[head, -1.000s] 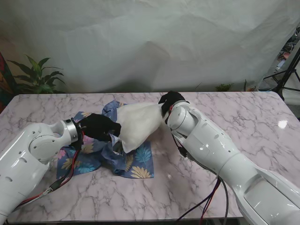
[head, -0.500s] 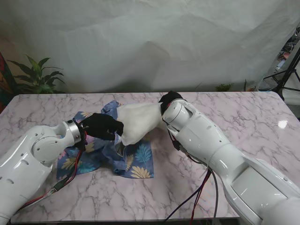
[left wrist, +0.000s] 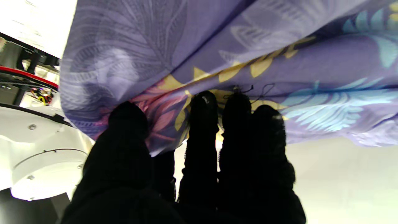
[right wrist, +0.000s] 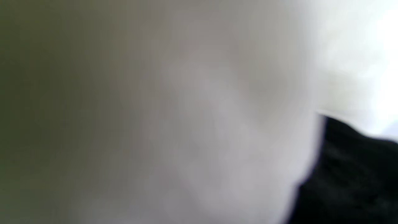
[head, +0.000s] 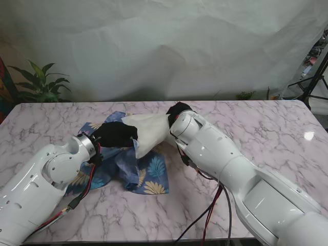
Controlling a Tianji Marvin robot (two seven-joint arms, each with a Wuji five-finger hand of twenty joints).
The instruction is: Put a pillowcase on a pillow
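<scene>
Leftmost, a green potted plant (head: 38,82) stands beyond the pink-veined marble table (head: 256,128). Nearer, the black-gloved left hand (head: 114,135) pinches the blue leaf-print pillowcase (head: 146,177), fingertips (left wrist: 205,102) pressed into its cloth. Beside them lies the white pillow (head: 147,130), its far end against the black-gloved right hand (head: 178,109), seemingly gripping; its blurred view doesn't confirm.

No legible text, labels, brands, numbers or signs in any view. Pillowcase (head: 148,174) carries a leaf print only, no lettering. Right wrist view too blurred to resolve any markings.
</scene>
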